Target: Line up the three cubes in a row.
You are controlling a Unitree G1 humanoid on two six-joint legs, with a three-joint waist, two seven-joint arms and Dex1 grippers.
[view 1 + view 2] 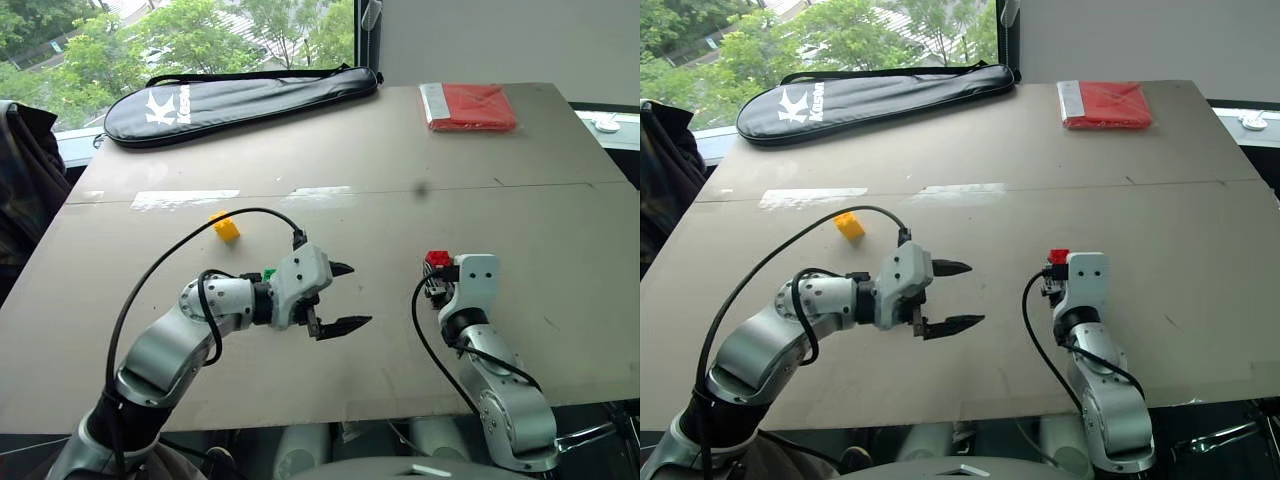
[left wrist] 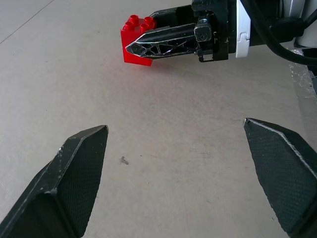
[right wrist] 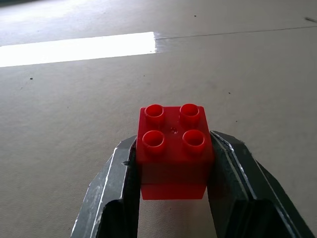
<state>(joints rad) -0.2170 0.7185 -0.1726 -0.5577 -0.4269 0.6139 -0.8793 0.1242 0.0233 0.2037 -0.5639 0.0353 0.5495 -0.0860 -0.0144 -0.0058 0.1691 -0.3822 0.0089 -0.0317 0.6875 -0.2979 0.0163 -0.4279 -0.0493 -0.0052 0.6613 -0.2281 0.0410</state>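
Observation:
My right gripper (image 3: pixel 175 148) is shut on the red cube (image 3: pixel 173 144), its two black fingers clamping the cube's sides just above the table (image 1: pixel 520 220). The red cube (image 1: pixel 437 258) sits right of centre. My left gripper (image 1: pixel 360 295) points right toward it with its fingers open wide and nothing between them; a gap of bare table separates the two. In the left wrist view the red cube (image 2: pixel 134 42) shows in the right gripper's fingers (image 2: pixel 163 42). The yellow cube (image 1: pixel 226 227) lies alone on the table at the left. The green cube (image 1: pixel 268 273) peeks out behind the left wrist, mostly hidden.
A black racket bag (image 1: pixel 240 95) lies along the table's far left edge. A flat red folded packet (image 1: pixel 470 105) rests at the far right corner. A dark garment (image 1: pixel 25 170) hangs beside the table's left edge.

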